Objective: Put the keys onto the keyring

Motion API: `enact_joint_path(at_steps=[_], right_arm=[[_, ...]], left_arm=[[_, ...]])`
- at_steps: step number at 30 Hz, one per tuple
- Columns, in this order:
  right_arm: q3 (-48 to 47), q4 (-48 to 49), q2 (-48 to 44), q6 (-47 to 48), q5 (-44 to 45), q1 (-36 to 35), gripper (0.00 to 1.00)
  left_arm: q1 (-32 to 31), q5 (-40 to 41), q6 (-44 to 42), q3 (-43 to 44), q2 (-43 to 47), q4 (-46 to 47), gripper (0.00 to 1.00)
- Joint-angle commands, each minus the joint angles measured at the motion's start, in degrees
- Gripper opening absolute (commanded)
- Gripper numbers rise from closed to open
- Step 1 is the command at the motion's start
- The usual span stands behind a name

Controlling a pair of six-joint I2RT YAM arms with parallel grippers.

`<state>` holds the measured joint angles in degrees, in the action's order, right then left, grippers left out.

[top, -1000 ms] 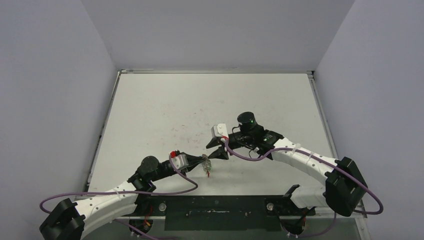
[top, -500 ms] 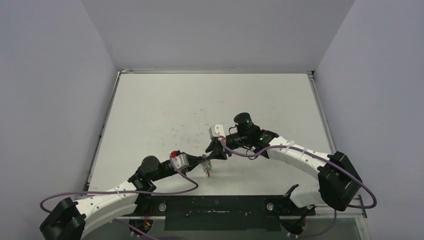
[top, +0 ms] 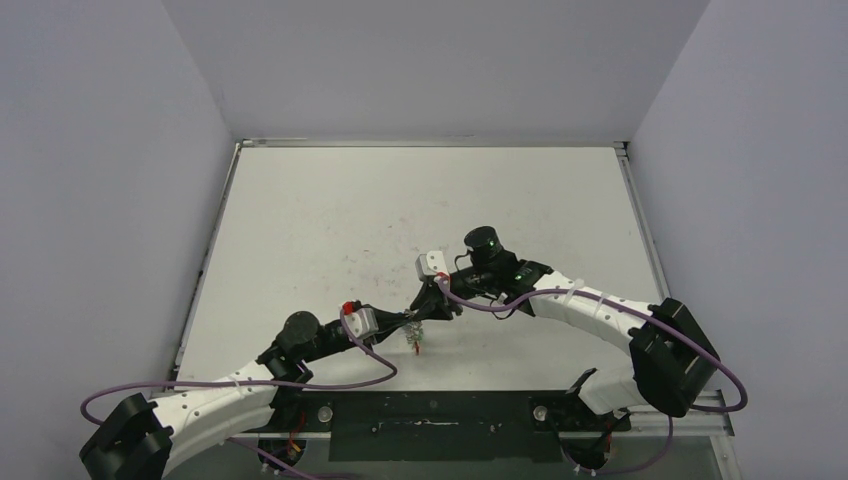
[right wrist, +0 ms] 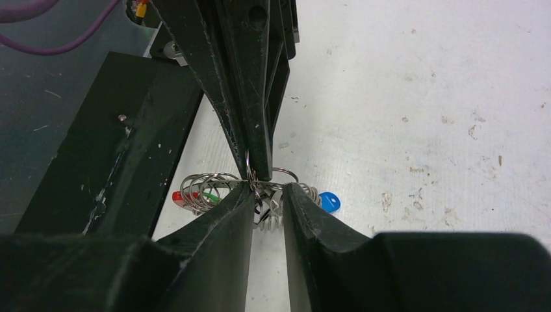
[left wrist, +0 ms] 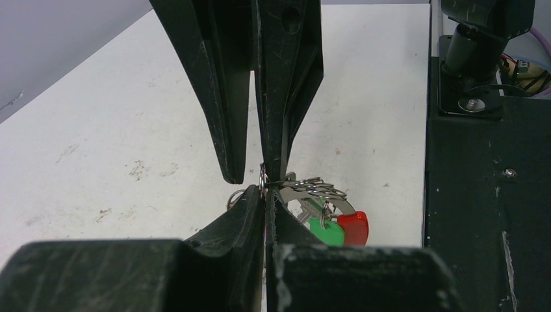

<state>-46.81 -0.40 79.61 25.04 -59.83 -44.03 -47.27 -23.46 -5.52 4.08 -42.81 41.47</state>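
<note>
Where tapered black left fingers (left wrist: pixel 234 224) pinch, the keyring (left wrist: pixel 313 188) shows silvery spiral coils

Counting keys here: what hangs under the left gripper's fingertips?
Under the left gripper: the keyring, a green key, a red piece. Its fingers cover the keyring's near part.

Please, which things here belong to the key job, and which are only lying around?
Belong to the job: keyring, green key, blue key, left gripper, right gripper.
Only there: black base plate, purple cables.
</note>
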Motion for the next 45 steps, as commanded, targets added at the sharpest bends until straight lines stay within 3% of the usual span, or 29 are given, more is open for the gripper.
enact_joint_path(at_steps=[1, 10, 16, 24, 30, 45], right_arm=[[-0.91, 3.11, 0.31, 1.24, -4.33, -0.86, 0.21], [-2.18, -1.46, 0.7, 3.65, -4.83, -1.15, 0.0], [-5.8, -9.86, 0.28, 5.37, -2.22, -1.22, 0.0], [-14.27, -26.18, 2.21, 6.75, 5.92, -2.04, 0.0], [-19.71, -35.4, 3.46, 6.87, 11.7, -3.19, 0.0], [-23.58, -34.66, 5.46, 3.49, 13.78, -5.18, 0.0]], left_arm=[[0.05, -0.97, 0.46, 1.73, 0.07, 5.38, 0.0], [0.01, -0.87, 0.51, 1.7, 0.63, 4.76, 0.0], [0.06, 0.74, 0.86, 1.3, 1.83, 3.93, 0.01], [0.08, 3.4, -1.4, 3.31, 6.04, -4.47, 0.24], [0.12, 3.52, -3.17, 5.19, 6.16, -8.48, 0.3], [0.03, -1.03, -2.57, 8.2, 2.21, -9.58, 0.33]])
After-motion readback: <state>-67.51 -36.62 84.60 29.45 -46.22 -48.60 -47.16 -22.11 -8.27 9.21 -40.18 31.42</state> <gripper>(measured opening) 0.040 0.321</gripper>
